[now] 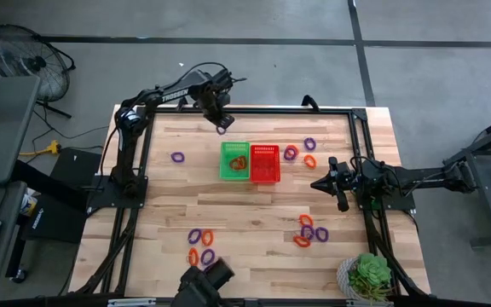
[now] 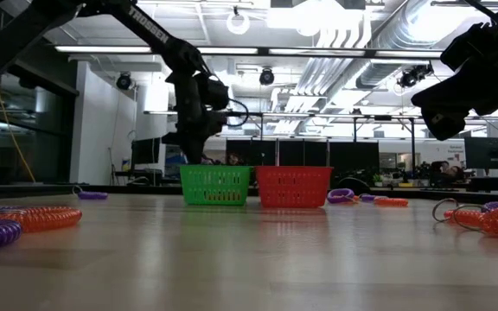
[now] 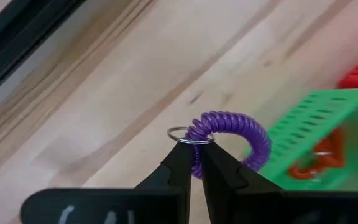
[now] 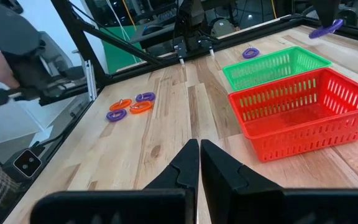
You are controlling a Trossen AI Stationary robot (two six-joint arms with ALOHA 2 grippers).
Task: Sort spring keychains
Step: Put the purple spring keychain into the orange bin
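Wooden tabletop from above: the left gripper hangs at the far edge, clamped on a purple keychain, just beyond the green basket; the red basket sits touching it on the right. Loose keychains lie scattered. Low view: that arm reaches down behind the baskets. Left wrist: fingers pinch the coil near its metal ring. Orange loops fill green, so I'd carry purple over red, centred, before letting go. Right wrist: right gripper clenched, empty, waiting.
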